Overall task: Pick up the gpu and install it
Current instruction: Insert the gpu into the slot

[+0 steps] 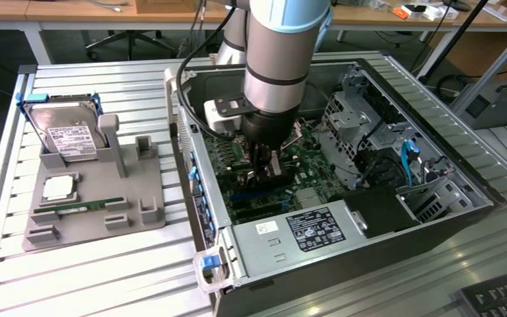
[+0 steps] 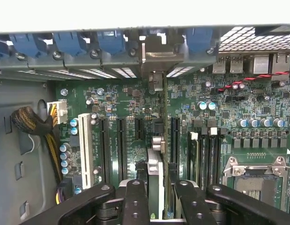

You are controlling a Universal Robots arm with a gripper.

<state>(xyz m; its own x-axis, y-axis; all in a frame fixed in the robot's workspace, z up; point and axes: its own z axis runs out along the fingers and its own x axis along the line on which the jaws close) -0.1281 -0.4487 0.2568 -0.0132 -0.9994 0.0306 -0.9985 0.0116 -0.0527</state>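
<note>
**Graphics card held edge-on over the motherboard slots**

The gripper reaches down into the open computer case, and in the wrist view its two black fingers are clamped on the gpu, which stands on edge between them. The card is kept vertical and in line with the long dark expansion slots of the green motherboard, presumably so its lower edge can meet one of them. Its silver end bracket points toward the rear wall of the case, where the blue slot latches sit in a row, which suits the bracket lining up with a rear opening. Whether the card's edge is already seated in a slot I cannot tell.

The case lies on its side with the board facing up, giving the arm straight access from above. On the exterior view's left, a grey holder tray keeps the spare parts upright or flat: a hard drive with a white label, a processor and a green memory stick. The power supply carries a white and a dark label; none of the printing is readable.
</note>
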